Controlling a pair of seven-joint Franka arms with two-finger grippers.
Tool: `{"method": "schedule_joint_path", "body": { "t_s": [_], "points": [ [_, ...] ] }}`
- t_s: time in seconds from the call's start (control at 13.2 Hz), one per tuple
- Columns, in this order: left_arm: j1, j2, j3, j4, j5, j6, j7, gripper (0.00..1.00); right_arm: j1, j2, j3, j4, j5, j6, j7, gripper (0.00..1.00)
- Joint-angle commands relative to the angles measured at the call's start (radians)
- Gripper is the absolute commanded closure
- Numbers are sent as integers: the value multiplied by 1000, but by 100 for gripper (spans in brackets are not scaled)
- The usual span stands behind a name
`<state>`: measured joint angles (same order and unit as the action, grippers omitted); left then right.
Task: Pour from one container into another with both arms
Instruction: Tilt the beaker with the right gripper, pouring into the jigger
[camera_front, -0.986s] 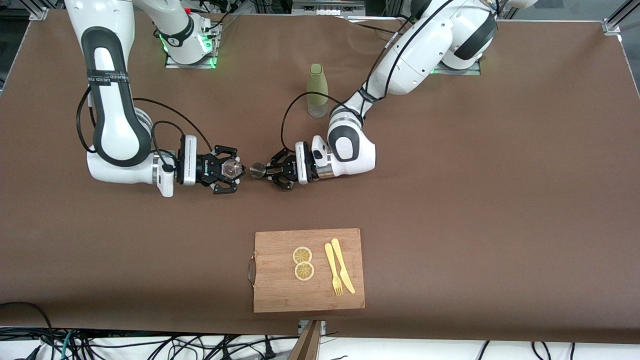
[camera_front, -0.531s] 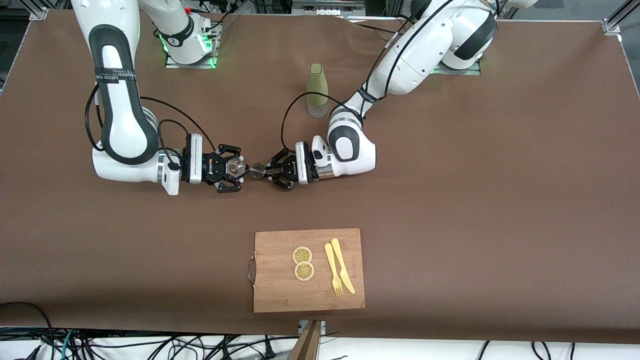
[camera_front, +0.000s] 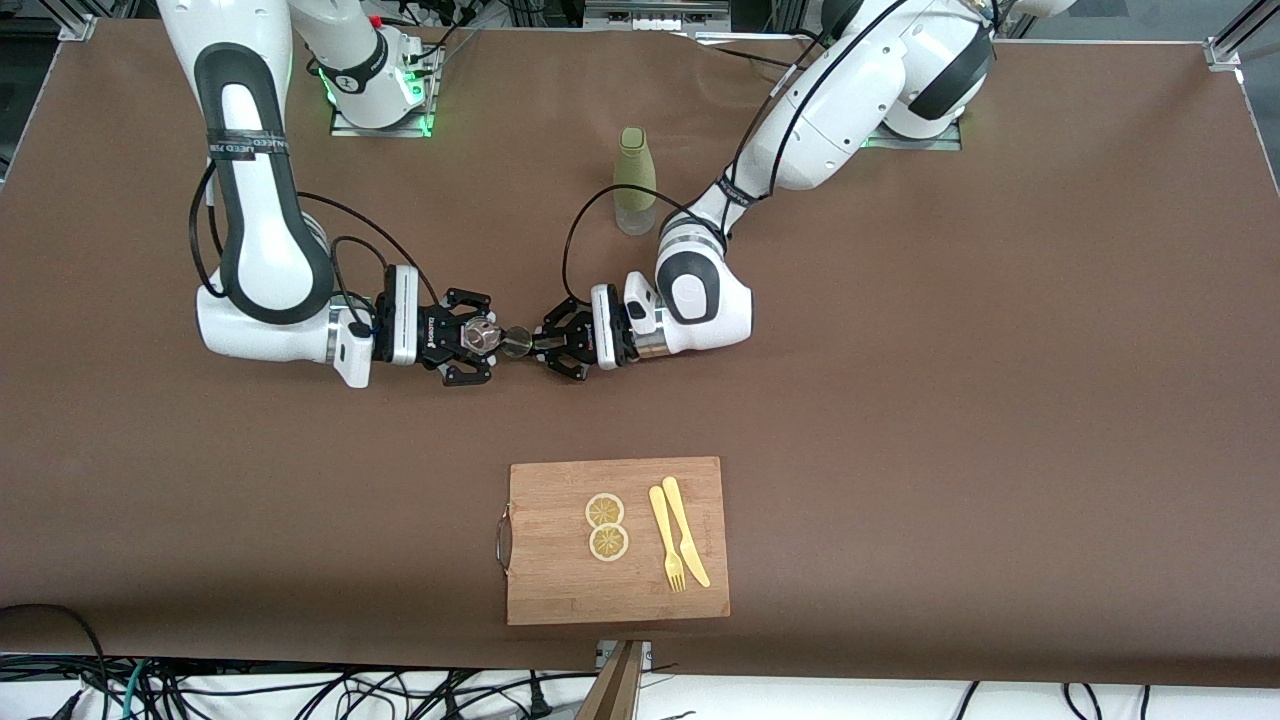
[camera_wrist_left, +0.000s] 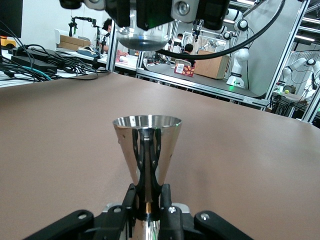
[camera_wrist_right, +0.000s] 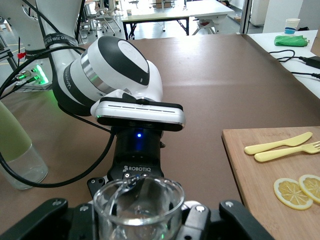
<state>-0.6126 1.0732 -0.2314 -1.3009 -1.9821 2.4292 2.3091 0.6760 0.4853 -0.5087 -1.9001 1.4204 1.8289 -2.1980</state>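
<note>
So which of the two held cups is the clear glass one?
The one in the right gripper: a clear glass cup. The left gripper holds a shiny metal jigger instead.

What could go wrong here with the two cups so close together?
The right pincer, shut on the clear glass cup, is a short way above the metal cup held by the left pincer. Closing in further could knock the rims together and jar either grip. The metal cup's mouth looks narrow, so a tilt that is slightly off could spill onto the brown table.
</note>
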Motion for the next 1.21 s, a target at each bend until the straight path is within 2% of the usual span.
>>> {"method": "schedule_joint_path", "body": {
  "t_s": [0.0, 1.14],
  "points": [
    [-6, 19, 1, 32, -21, 13, 10, 100, 37, -47, -19, -45, -5, 24, 17, 91],
    [-1, 14, 9, 25, -8, 5, -17, 100, 74, -44, -17, -45, 6, 98, 15, 91]
  ]
}}
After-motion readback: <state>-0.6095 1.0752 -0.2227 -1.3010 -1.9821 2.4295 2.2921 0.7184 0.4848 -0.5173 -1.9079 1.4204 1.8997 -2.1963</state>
